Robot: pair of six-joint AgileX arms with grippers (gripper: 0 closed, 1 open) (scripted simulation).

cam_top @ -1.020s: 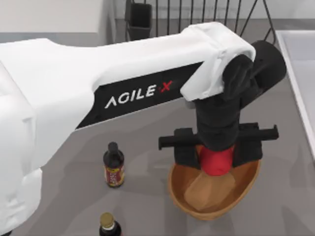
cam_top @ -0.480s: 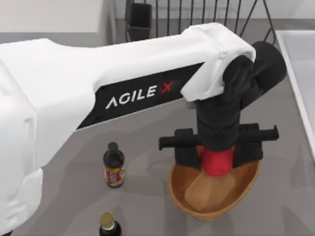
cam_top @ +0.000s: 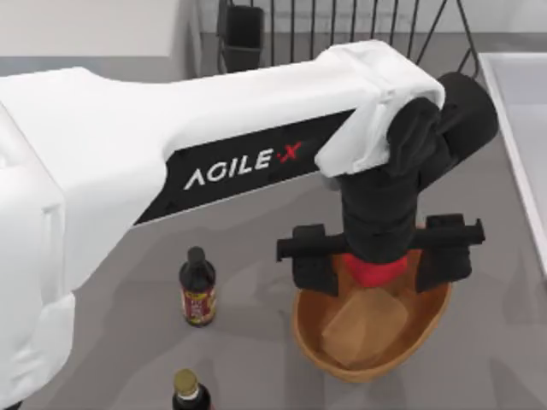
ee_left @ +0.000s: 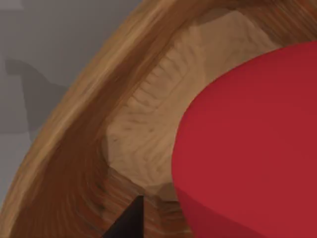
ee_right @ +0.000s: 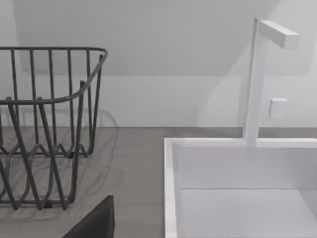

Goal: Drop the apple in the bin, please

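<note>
The red apple [cam_top: 373, 272] sits low between the spread fingers of my left gripper [cam_top: 377, 275], over the back part of the oval wooden bin [cam_top: 342, 363]. The left gripper is open, and its black fingers [cam_top: 312, 266] stand apart from the fruit on both sides. My left arm's black wrist hides the apple's top. In the left wrist view the apple [ee_left: 247, 144] looms large above the bin's light tan bottom and ribbed wall [ee_left: 64, 129]. A dark tip of my right gripper [ee_right: 94, 220] shows in the right wrist view, away from the bin.
A dark sauce bottle [cam_top: 197, 289] stands left of the bin, and another bottle [cam_top: 188, 393] is at the front edge. A black wire dish rack [cam_top: 342, 26] [ee_right: 44, 124] is at the back. A white basin [cam_top: 521, 128] [ee_right: 237, 188] lines the right side.
The left gripper's fingers have spread wider and let go of the apple. The apple now shows smaller and lower, toward the bin's back wall.
</note>
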